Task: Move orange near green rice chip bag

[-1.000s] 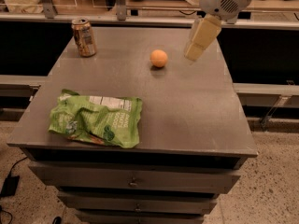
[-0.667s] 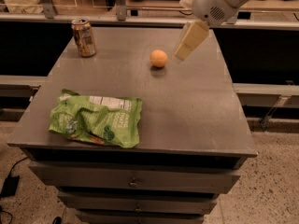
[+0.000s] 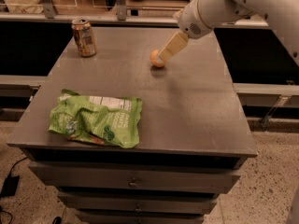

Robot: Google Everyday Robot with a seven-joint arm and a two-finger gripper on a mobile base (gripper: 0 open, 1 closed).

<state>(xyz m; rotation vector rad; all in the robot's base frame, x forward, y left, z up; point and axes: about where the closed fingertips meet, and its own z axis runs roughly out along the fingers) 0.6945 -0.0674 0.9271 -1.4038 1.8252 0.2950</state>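
Bag [image 3: 96, 120]: green, crumpled, flat at front left of worktop [image 3: 196, 106]. Can [image 3: 84, 37]: upright, rear left. Orange [image 3: 155, 59]: rear centre, well apart from bag. Claw [image 3: 167, 52], mine: slanting down against orange's upper right; wide or narrow, I cannot tell.

A grey table [image 3: 196, 106] holds the orange [image 3: 155, 60], the gripper [image 3: 164, 55] at its right side, and the green rice chip bag [image 3: 96, 122] front-left.
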